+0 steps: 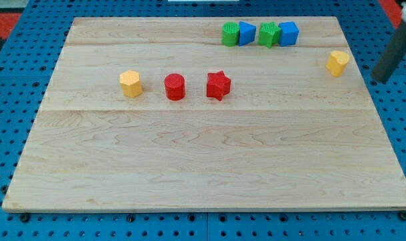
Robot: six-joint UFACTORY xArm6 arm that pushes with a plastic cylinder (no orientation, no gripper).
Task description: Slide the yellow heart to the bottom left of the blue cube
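Observation:
The yellow heart (337,62) lies near the board's right edge, below and to the right of the blue cube (289,33). The blue cube sits at the right end of a row of blocks along the view's top. My tip (378,79) is to the right of the heart and a little lower. It hangs past the board's right edge, over the blue pegboard, and stands apart from the heart.
The top row also holds a green block (230,33), a second blue block (247,33) and another green block (268,33). A yellow hexagonal block (130,84), a red cylinder (175,87) and a red star (218,85) line up at the board's middle left.

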